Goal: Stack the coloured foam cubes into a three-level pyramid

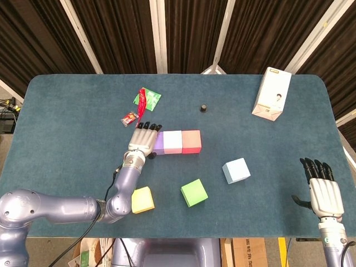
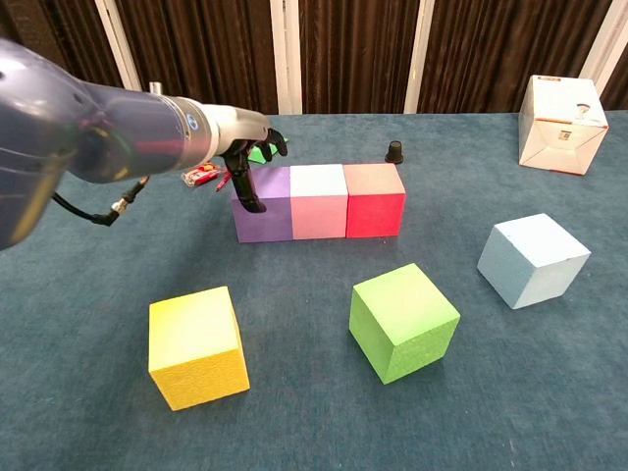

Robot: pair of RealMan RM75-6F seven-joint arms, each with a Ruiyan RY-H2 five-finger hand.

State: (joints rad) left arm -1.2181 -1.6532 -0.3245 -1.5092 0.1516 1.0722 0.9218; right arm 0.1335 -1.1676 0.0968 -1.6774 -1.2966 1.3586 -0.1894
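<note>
While chest view hides it, right hand [image 1: 324, 192] hangs spread.

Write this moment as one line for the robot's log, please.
base row: purple cube, pink cube, red cube touching | left robot hand at purple cube | right robot hand open, idle | loose: yellow, green, blue cubes

Left hand [image 2: 247, 157] beside purple cube [image 2: 263, 204], pink cube [image 2: 319, 200], red cube [image 2: 375, 199].
</note>
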